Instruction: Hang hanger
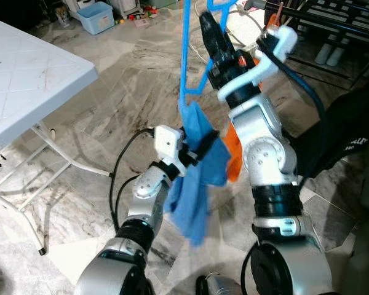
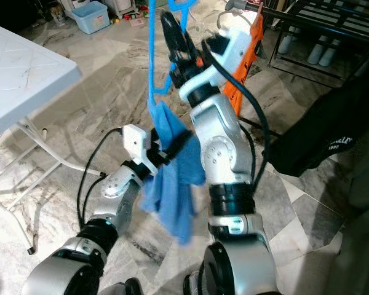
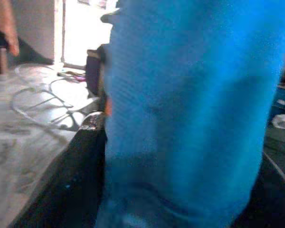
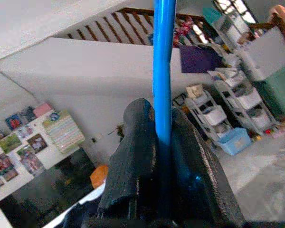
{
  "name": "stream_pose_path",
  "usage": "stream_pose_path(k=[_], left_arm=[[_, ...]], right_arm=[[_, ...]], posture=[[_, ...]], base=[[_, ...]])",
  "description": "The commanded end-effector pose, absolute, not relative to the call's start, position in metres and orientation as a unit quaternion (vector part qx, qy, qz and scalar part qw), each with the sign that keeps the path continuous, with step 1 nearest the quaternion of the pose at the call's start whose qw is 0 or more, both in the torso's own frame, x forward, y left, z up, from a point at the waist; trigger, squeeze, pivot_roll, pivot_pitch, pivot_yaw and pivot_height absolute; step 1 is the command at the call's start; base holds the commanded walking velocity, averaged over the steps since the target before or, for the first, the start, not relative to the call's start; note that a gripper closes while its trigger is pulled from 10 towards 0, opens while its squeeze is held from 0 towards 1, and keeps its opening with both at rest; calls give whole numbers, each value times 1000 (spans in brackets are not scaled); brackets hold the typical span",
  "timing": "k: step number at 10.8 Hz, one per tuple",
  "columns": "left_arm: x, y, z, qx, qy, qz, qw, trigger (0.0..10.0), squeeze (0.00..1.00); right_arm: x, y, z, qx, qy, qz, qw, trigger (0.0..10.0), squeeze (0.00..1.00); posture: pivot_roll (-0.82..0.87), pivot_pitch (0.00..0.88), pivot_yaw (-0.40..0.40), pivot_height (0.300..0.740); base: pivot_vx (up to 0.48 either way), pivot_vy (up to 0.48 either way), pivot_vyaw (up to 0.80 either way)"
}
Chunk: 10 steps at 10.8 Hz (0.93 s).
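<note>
My right gripper (image 1: 210,34) is raised high and shut on a blue plastic hanger (image 1: 185,55); in the right wrist view the hanger's bar (image 4: 162,71) runs straight up between the black fingers (image 4: 133,156). A blue cloth (image 1: 197,184) hangs from the hanger's lower end. My left gripper (image 1: 203,145) reaches up from below and is shut on that cloth in its upper part. In the left wrist view, the blue cloth (image 3: 180,118) is close against the camera and hides the fingertips.
A white folding table (image 1: 24,80) stands at the left. A black rack (image 1: 338,24) is at the back right, with a dark garment (image 1: 347,144) below it. An orange cloth (image 1: 234,157) hangs behind my right arm. A blue bin (image 1: 95,17) sits on the marble floor.
</note>
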<state>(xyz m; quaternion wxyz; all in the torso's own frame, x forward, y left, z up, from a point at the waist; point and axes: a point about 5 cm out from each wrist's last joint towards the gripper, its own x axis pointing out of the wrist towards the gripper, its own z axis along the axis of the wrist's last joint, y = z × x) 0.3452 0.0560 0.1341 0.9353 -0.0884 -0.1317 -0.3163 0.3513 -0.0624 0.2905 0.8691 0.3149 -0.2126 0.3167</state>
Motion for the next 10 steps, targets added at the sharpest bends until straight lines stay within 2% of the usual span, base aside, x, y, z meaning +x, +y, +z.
stream_pose_path(k=[1,5,7,10], left_arm=[[349,64,137,-87,-137,-298,941,0,0],[351,72,140,-89,-146,-291,941,0,0],[346,68,137,-89,-146,-320,932,0,0],[343,68,134,-87,-140,-335,928,0,0]], right_arm=[[346,-62,300,319,-229,322,861,10000,0],[349,-65,296,302,-228,299,876,10000,0],[349,-62,291,242,-238,283,897,10000,0],[350,-62,281,206,-240,261,912,10000,0]], posture=[[-351,164,17,740],[-329,164,19,740],[-323,167,21,740],[-316,171,25,740]], base=[[0,0,0],[0,0,0],[0,0,0],[0,0,0]])
